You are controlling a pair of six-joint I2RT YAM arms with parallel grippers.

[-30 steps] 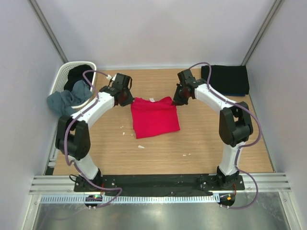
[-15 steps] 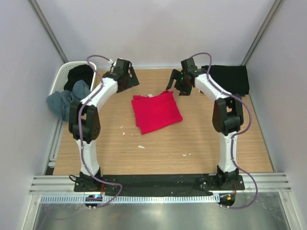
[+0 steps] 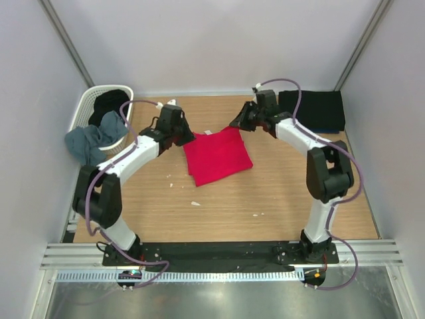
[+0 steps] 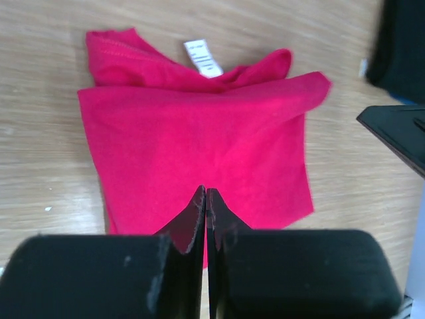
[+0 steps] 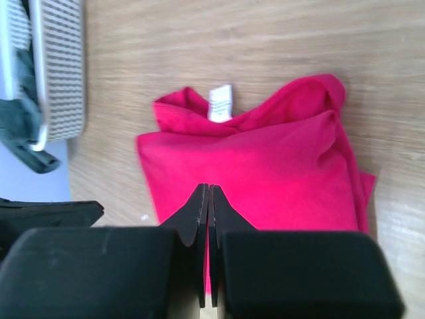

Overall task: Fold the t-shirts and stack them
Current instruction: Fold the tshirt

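**Left gripper (image 3: 186, 136) and right gripper (image 3: 238, 124) closed at a folded crimson-red t-shirt (image 3: 218, 156) of soft cloth**

The left gripper's jaws are pressed together with no gap, and nothing shows between them (its wrist view looks straight along them onto red cloth). The right gripper's jaws stand the same way, shut, with no cloth seen pinched.

The crimson-red t-shirt lies between the two grippers and on their near side, towards the arm bases. It is a rough square, turned slightly askew, on the pale wooden counter (image 3: 279, 193). Its far left corner is just beside the left gripper and its far right corner is just beside the right gripper. A small white label (image 4: 203, 56) shows at the collar edge, ahead of the left gripper's tips.

To the left of the left gripper stands a white plastic lattice basket (image 3: 83, 106). A crumpled black t-shirt (image 3: 109, 101) sits inside it and a grey-blue t-shirt (image 3: 83, 143) hangs over its near rim. To the right of the right gripper, in the far right corner of the counter, lies a flat folded pile of black cloth (image 3: 317, 109). A few small white specks (image 3: 194, 203) dot the counter on the near side of the shirt.
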